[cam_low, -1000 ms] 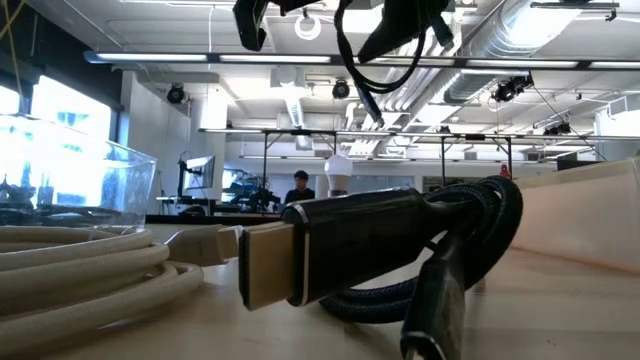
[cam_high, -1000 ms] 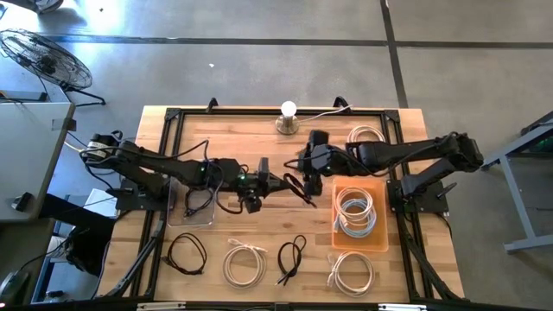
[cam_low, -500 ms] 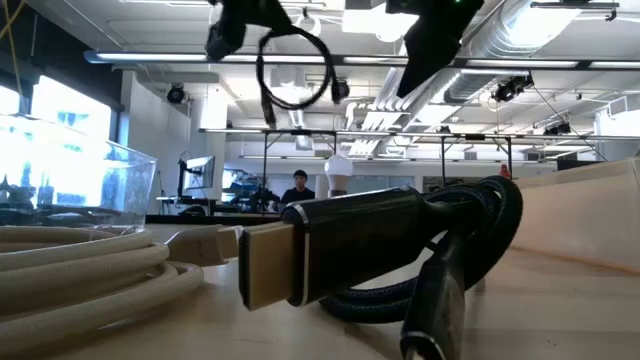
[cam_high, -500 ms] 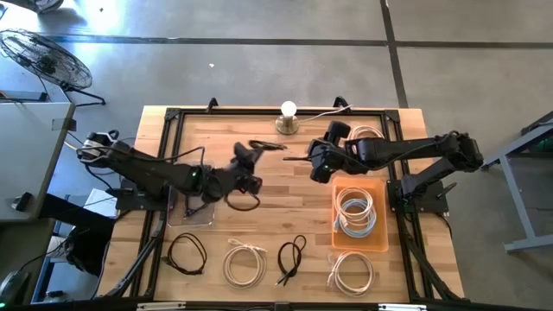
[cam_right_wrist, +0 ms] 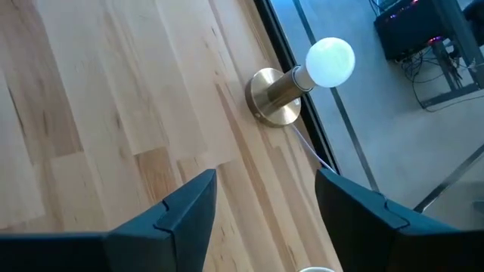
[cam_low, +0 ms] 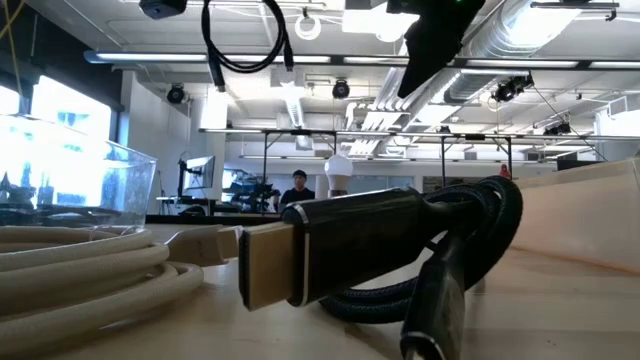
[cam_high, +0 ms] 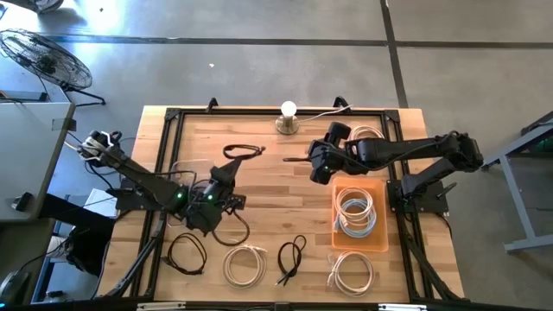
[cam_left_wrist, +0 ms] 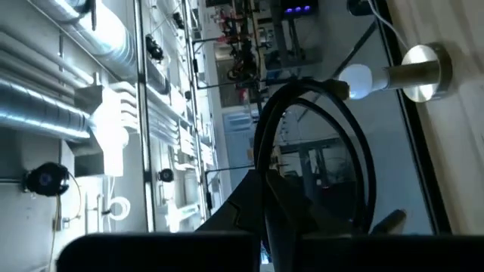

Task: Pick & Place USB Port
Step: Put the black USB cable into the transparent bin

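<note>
The left gripper (cam_high: 226,169) hangs above the bench (cam_high: 268,186) on its left half, jaws clenched on a black looped cable (cam_high: 243,152) that dangles in the air. The right gripper (cam_high: 314,163) waits right of centre, near the lamp (cam_high: 288,118), jaws released, just left of the orange tray (cam_high: 380,216) of white cables.

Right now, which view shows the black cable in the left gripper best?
The high view: it shows the black cable as a small loop at the left gripper's fingertips, short of the lamp. The low view shows only a hanging loop up high; the left wrist view shows a close loop; the right wrist view shows none.
</note>
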Controlling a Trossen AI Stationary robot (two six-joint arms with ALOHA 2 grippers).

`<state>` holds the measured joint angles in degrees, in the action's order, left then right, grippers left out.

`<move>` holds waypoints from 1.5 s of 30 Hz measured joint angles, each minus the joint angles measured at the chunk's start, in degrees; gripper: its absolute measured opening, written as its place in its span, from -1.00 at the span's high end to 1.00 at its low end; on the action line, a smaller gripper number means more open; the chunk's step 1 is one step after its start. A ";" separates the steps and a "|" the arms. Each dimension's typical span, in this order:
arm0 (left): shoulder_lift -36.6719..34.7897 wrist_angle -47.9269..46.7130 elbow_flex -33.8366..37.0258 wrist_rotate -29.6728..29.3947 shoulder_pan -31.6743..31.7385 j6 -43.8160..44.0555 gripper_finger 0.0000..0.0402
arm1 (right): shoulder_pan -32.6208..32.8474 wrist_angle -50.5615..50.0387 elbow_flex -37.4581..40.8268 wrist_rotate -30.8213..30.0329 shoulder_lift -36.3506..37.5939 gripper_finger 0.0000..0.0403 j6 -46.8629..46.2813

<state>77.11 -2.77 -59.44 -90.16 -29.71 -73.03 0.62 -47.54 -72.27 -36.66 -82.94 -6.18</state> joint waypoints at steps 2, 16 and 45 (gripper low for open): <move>0.01 -0.41 0.04 0.22 -0.67 -0.18 1.00 | 0.00 -0.15 0.00 0.04 0.00 -0.07 -0.46; -10.79 -2.34 0.04 0.09 -0.66 -6.26 1.00 | 0.02 -0.97 0.00 0.43 0.00 -0.04 -0.93; -38.90 -49.58 4.04 20.31 -2.94 61.48 1.00 | 0.00 -1.13 0.00 2.46 0.00 -0.04 -1.52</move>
<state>38.20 -52.35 -55.40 -69.85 -32.65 -11.55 0.62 -48.66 -72.27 -34.20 -82.94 -7.70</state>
